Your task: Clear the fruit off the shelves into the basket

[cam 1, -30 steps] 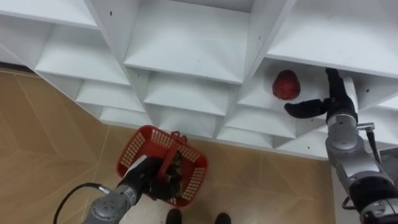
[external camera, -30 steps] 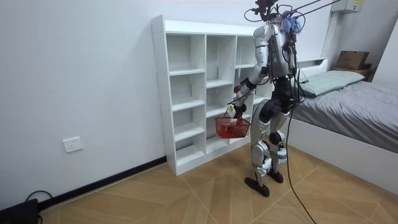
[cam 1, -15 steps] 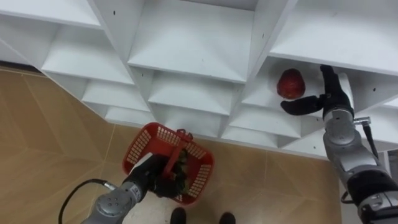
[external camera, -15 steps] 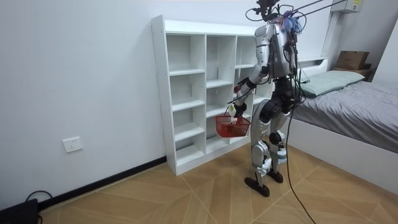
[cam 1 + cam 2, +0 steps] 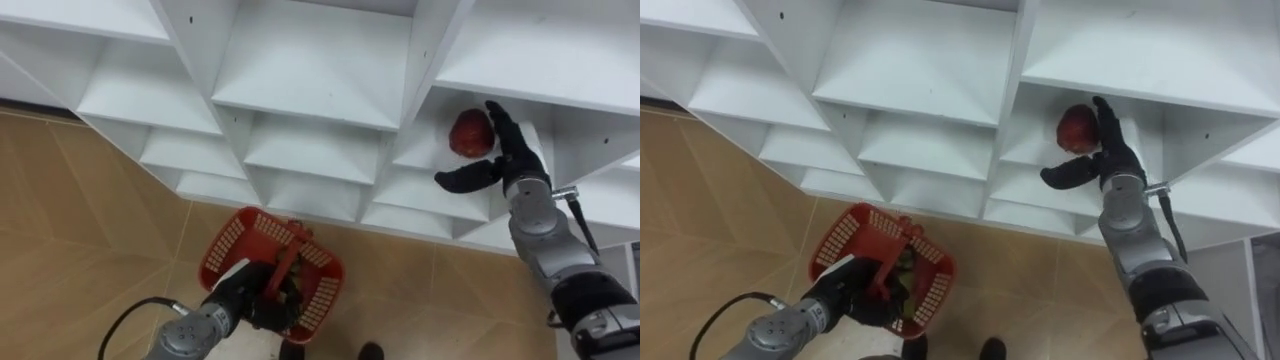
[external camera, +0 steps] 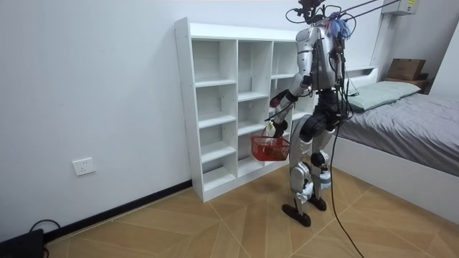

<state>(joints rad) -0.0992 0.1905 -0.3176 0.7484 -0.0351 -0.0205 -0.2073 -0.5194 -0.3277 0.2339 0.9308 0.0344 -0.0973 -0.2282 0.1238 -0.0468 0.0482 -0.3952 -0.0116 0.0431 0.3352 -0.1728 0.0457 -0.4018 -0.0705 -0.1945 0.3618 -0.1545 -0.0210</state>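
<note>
A red fruit (image 5: 470, 133) lies on a shelf in the right column of the white closet (image 5: 310, 90). My right hand (image 5: 505, 152) is open just right of the fruit, fingers straight beside it and thumb stretched out below it; I cannot tell whether they touch. My left hand (image 5: 245, 293) is shut on the handle of a red basket (image 5: 225, 248), held low in front of the closet. The basket holds something dark and greenish. In the room view I stand facing the closet (image 6: 215, 107), with the basket (image 6: 270, 147) hanging at thigh height.
The closet has several open compartments, the others bare. Wooden floor (image 5: 60, 230) lies below. In the room view a bed (image 6: 409, 122) stands behind me at the room view's right, and a wall socket (image 6: 84, 166) sits low at the left.
My right hand has moved left and closed in on the red fruit, fingers now beside it. The basket has swung slightly; the view shifted a little.
</note>
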